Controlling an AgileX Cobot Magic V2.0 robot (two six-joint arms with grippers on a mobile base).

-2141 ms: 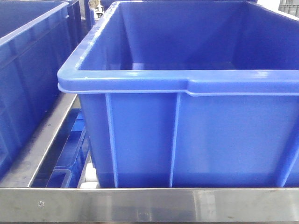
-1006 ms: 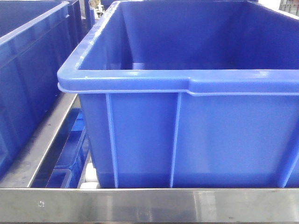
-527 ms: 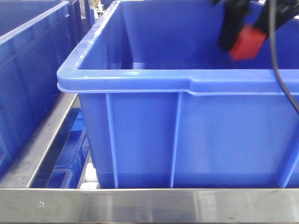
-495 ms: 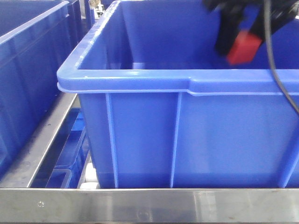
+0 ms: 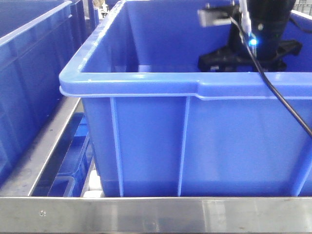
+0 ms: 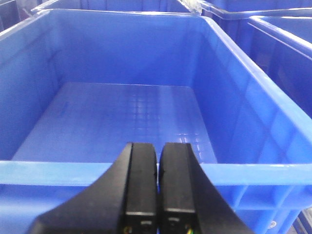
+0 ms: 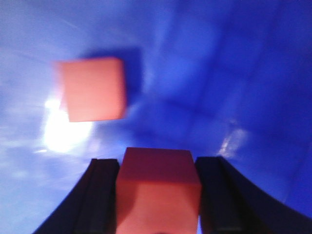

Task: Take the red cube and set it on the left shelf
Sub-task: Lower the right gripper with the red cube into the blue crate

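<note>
Red cube (image 7: 158, 187): clamped between the two black fingers (image 7: 100, 195) of the right gripper (image 7: 158, 195), at 6 o'clock in the right wrist view. View blurred; blue crate interior filled the background.

Second red block (image 7: 92, 88): same colour, lay apart from the held cube at 10 o'clock in the right wrist view, on the blue crate surface beside a bright glare patch. Whether it touched a wall could not be told.

Right arm (image 5: 263, 34): black housing with a blue indicator light, reached down inside the near blue crate (image 5: 195, 141) at 1 o'clock in the front view; a black cable (image 5: 282, 105) trailed over the crate's front rim toward 4 o'clock. The cube itself was hidden behind the rim in this view.

Left shelf (image 5: 146, 214): brushed steel rail along 6 o'clock of the front view, carrying the ribbed crate; a neighbouring blue crate (image 5: 24, 73) stood at 9 o'clock.

Left gripper (image 6: 157, 187): fingers pressed together with nothing between them, at 6 o'clock in the left wrist view, just outside the near rim of a blue crate (image 6: 122, 117).
</note>
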